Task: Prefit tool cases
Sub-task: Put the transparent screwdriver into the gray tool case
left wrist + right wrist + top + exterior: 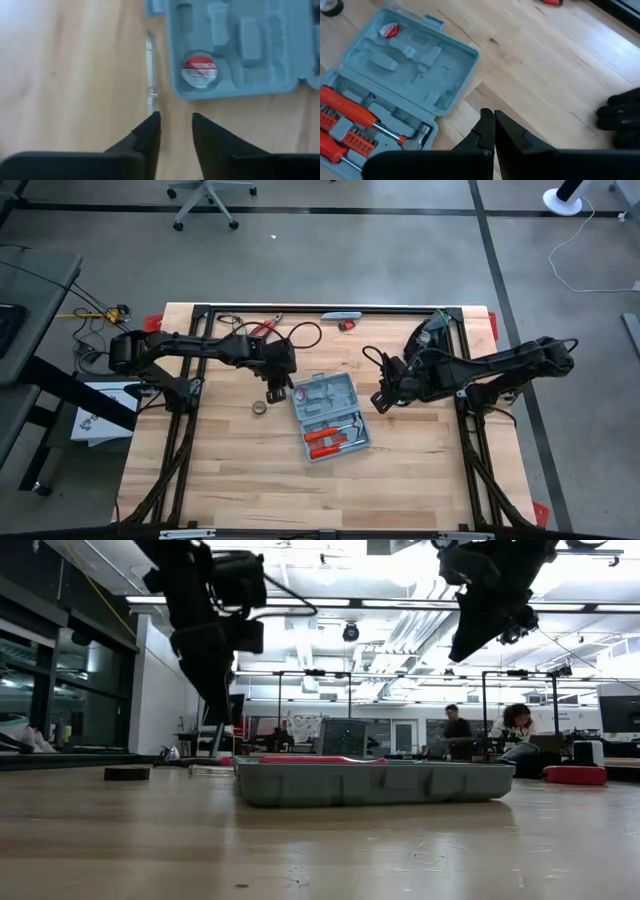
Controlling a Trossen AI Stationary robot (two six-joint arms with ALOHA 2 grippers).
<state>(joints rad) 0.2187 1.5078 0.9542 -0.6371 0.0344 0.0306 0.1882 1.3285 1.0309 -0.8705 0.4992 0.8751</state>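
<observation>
Flat grey-blue plastic clamshell tool case, open, mid-table.
My left gripper hangs just beside its left edge, fingers parted, empty; my right gripper, pressed together, waits at its right.

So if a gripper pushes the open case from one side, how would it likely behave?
The case lies open and flat on the table, so it would probably slide, not tip. Its moulded plastic looks stiff. The tools fill only one half, so it may pivot when pushed.

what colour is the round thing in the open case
Red and white round tape measure in the tool case; left wrist view.
</observation>
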